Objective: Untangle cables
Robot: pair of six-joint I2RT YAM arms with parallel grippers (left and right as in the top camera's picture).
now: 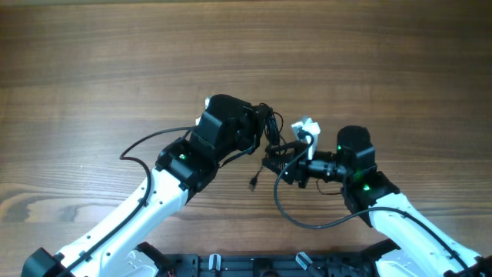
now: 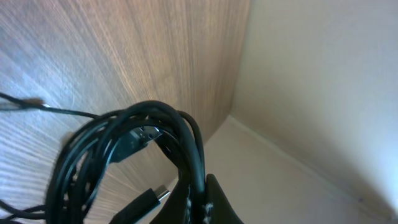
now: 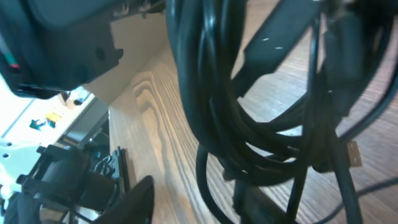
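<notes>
The cables (image 1: 274, 146) are a bunch of thin black cords held off the table between my two arms. My left gripper (image 1: 262, 125) is shut on the top of the bunch; in the left wrist view the cords (image 2: 124, 149) loop out of the pinched fingers (image 2: 200, 202), with a metal-tipped plug (image 2: 152, 198) beside them. My right gripper (image 1: 287, 170) sits at the lower right of the bunch. In the right wrist view its fingers (image 3: 193, 208) are spread, with hanging cords (image 3: 249, 124) between and above them. A loose plug end (image 1: 252, 183) dangles below.
A small white piece (image 1: 305, 127) sits at the right of the bunch. A black cable loop (image 1: 307, 219) hangs off the right arm. The wooden table (image 1: 115, 61) spreads behind. A black rail (image 1: 254, 265) runs along the front edge.
</notes>
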